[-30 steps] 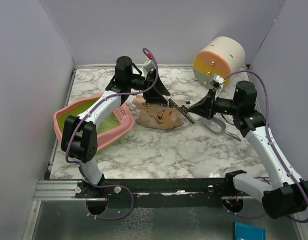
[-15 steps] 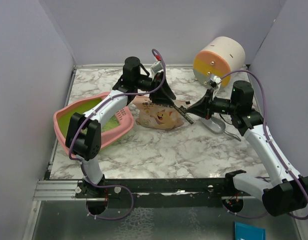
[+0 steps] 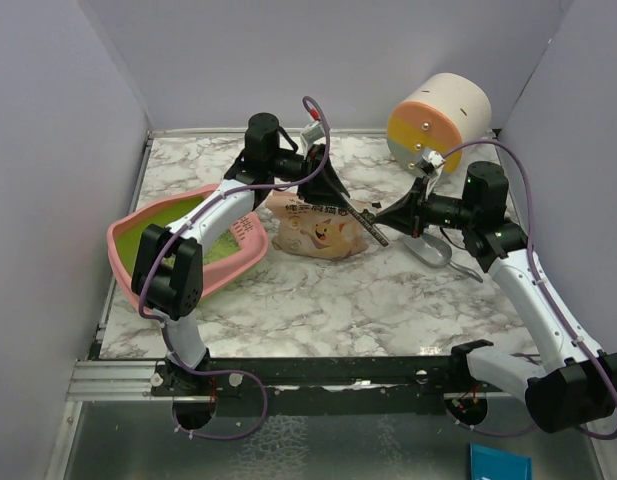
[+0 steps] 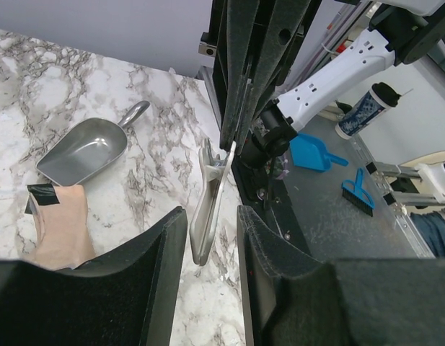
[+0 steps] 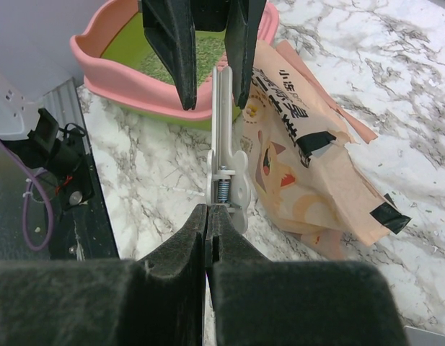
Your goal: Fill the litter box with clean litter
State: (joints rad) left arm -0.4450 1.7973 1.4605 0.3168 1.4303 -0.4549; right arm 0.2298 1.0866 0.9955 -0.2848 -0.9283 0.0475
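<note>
Left jaws have narrowed either side of the white clip [image 5: 222,122], slight gaps remaining; right jaws stay clamped on its middle.

A grey scoop [image 4: 85,151] lies on the marble table [image 3: 318,300].

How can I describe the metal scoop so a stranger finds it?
Look at the round cream, orange and yellow drawer unit in the far right corner of the table. In front of it, nearer the arms, lies the scoop. Its grey metal bowl and short handle set it apart from the tan pouch and pink litter box to its left.
</note>
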